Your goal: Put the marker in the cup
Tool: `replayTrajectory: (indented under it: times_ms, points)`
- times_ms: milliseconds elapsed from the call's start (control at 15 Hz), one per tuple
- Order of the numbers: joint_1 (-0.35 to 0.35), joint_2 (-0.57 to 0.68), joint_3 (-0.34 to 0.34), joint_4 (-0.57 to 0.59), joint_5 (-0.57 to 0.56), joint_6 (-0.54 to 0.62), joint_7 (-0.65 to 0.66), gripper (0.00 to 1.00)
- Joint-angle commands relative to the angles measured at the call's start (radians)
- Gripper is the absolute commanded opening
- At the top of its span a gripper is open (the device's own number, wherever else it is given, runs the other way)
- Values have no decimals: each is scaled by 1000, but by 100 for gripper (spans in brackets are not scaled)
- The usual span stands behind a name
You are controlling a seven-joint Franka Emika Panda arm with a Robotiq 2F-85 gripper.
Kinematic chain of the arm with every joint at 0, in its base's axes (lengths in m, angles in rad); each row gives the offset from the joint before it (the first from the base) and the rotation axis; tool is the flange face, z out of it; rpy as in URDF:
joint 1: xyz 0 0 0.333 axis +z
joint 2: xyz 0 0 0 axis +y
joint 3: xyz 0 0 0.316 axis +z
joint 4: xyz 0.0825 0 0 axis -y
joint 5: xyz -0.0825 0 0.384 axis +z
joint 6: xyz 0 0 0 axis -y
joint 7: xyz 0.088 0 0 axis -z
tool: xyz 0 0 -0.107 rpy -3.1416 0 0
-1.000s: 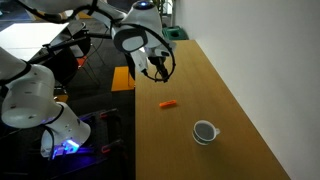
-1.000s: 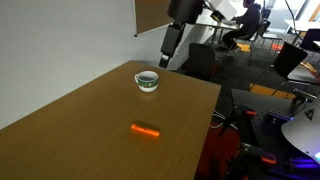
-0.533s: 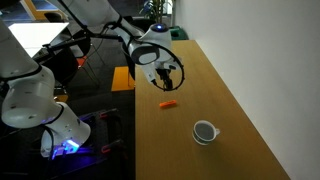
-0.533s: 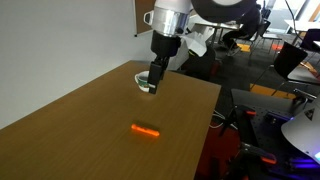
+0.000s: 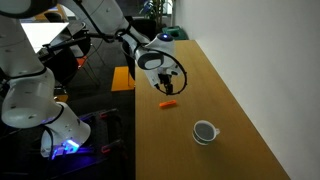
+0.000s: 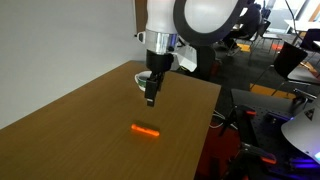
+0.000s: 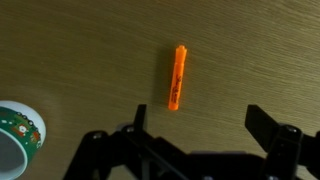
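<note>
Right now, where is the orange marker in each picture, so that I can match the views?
Exterior view: the marker lies near the centre of the picture.
Exterior view: the marker lies below the centre, bright orange.
Wrist view: the marker runs vertically, above the centre.
Shared landmark: the gripper, close to the marker in all three.

Wooden table [image 6: 70, 120] seen in an exterior view, the orange marker [image 6: 146, 129] lying flat on it near one long edge. Just beyond the marker, the gripper [image 6: 150, 98] hangs pointing down, clear of it. Farther beyond the marker, the white cup [image 6: 138, 77] shows partly behind the gripper's body. The arm [image 6: 205, 20] rises above.
</note>
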Motion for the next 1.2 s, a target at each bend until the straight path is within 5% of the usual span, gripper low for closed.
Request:
replayTrajectory:
  times_ms: [0,1133]
  points:
    - [-10,-2,10,2,-5,-3,4,100]
    - [15,290,3,168,-84,69,85,100]
